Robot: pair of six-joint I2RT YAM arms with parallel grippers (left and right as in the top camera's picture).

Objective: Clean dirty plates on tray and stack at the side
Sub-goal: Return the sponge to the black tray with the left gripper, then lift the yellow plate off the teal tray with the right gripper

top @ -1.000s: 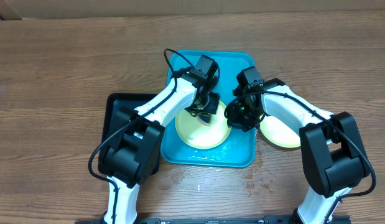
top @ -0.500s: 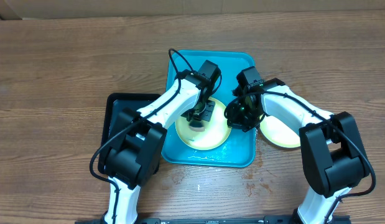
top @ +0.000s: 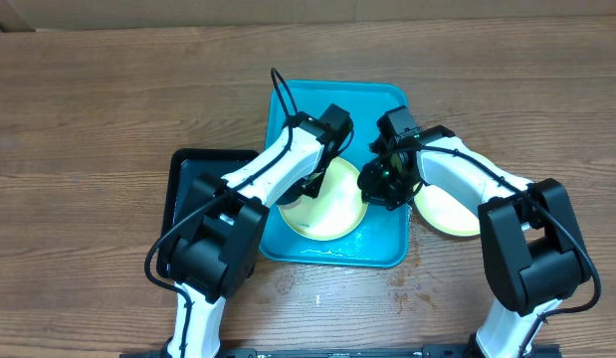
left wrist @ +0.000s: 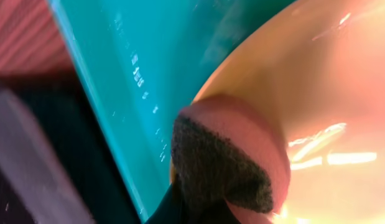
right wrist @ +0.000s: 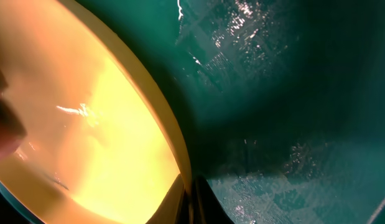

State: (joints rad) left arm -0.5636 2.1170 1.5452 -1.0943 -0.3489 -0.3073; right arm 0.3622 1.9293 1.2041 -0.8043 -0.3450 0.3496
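Note:
A pale yellow-green plate (top: 332, 207) lies in the turquoise tray (top: 372, 104). My right gripper (top: 379, 184) is shut on the plate's right rim; in the right wrist view the rim (right wrist: 173, 155) runs between the fingertips (right wrist: 191, 198) over the wet tray (right wrist: 279, 93). My left gripper (top: 309, 186) is shut on a pinkish sponge with a dark scouring face (left wrist: 220, 165), pressed on the plate's left edge (left wrist: 316, 87) near the tray wall (left wrist: 117, 74). Another plate (top: 455, 211) lies on the table right of the tray. A small dark smear shows at the lower left of the plate in the tray, none on the other.
A smaller black tray (top: 183, 184) lies against the turquoise tray's left side, mostly under my left arm; it also shows in the left wrist view (left wrist: 49, 162). Brown wooden table (top: 108, 99) surrounds everything. A cable loops over the tray's back left corner.
My left gripper has swept the sponge from the plate's upper middle down to its left edge. The right gripper has stayed on the plate's rim.

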